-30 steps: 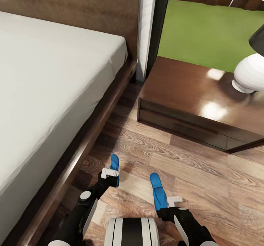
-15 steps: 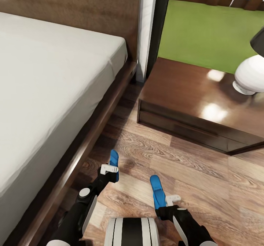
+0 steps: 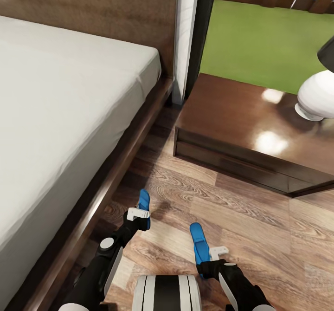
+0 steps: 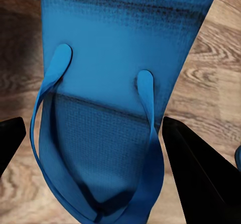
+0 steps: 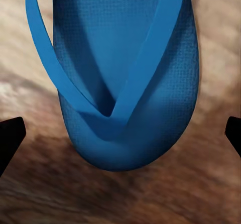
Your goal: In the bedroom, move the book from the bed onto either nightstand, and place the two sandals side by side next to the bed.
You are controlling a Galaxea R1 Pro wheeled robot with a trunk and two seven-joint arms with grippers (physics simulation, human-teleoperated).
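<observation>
Two bright blue sandals are low over the wood floor beside the bed (image 3: 69, 116). The left sandal (image 3: 144, 203) (image 4: 115, 83) sits between my left gripper's (image 3: 138, 214) black fingers (image 4: 201, 174), which press against its sides. The right sandal (image 3: 198, 240) (image 5: 125, 83) hangs strap-up above the planks between my right gripper's fingers, which stand wide and apart from its edges. The two sandals point the same way, about a hand's length apart. The nightstand (image 3: 232, 111) stands further ahead on the right. The book is out of view.
A white lamp (image 3: 317, 95) stands on the nightstand's right end. The bed's dark wooden frame (image 3: 116, 171) runs close along my left arm. A dark window frame (image 3: 202, 32) and green lawn are behind the nightstand. Open floor (image 3: 260, 218) lies ahead on the right.
A second ago the left gripper and its sandal shifted slightly forward, and the right sandal settled a little lower. Over the last half second nothing has visibly moved.
</observation>
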